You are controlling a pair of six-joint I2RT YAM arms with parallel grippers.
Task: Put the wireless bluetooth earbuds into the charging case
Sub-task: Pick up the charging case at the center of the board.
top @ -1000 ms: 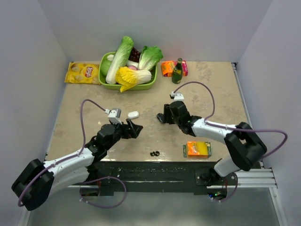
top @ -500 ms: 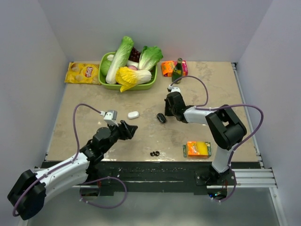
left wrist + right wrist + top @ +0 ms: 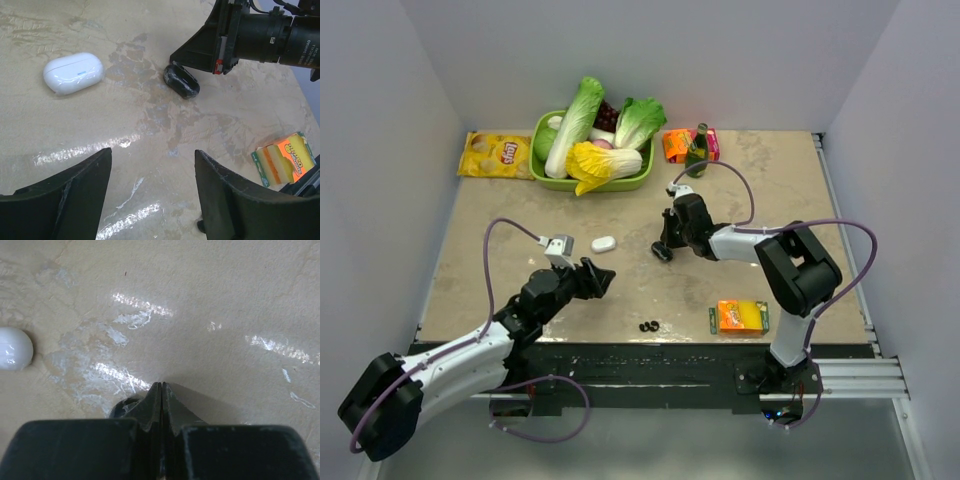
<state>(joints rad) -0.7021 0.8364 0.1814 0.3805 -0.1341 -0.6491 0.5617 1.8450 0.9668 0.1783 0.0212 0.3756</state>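
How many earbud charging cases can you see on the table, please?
2. The white case lies closed ahead of the left gripper; the black case lies to its right, beside the tip of the shut right gripper. I see no others.

Table: I'm looking at a beige, marbled table (image 3: pixel 780 190), glossy and blotchy in patches.
Walls: plain pale grey panels (image 3: pixel 650 50) close off its far, left and right edges.
Light: I get white glare streaks (image 3: pixel 142 305) on the top.
Near edge: silver rail (image 3: pixel 865 378) at the right corner.
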